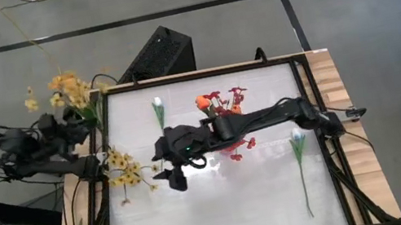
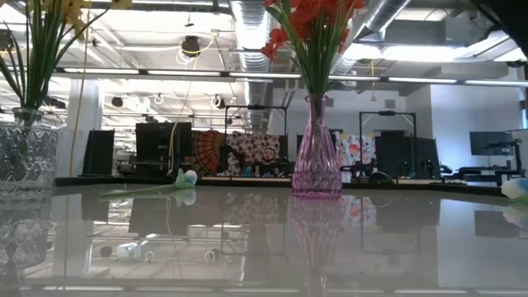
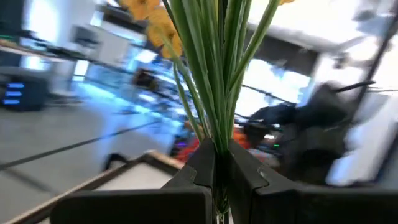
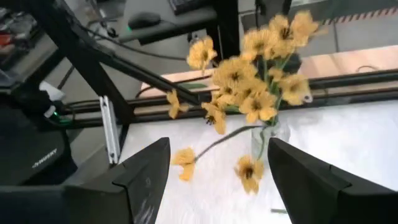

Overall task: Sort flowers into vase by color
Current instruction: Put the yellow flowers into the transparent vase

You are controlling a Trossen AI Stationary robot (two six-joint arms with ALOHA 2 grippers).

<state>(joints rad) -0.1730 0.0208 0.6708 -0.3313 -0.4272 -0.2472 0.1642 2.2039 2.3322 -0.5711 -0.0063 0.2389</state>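
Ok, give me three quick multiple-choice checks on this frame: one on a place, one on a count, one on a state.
1. Where are the red flowers?
A. in the pink vase
B. lying on the table
C. in the right gripper

2. How many white tulips lie on the table?
A. none
B. two
C. four

3. What is the left gripper doing?
A. open and empty
B. shut on an orange tulip
C. shut on yellow flower stems

Answers: 1 A, the low view shows their stems standing in the pink vase. 2 B, the high view shows one lying on each side of that vase. 3 C, the left wrist view shows its fingers clamped on green stems under yellow blossoms.
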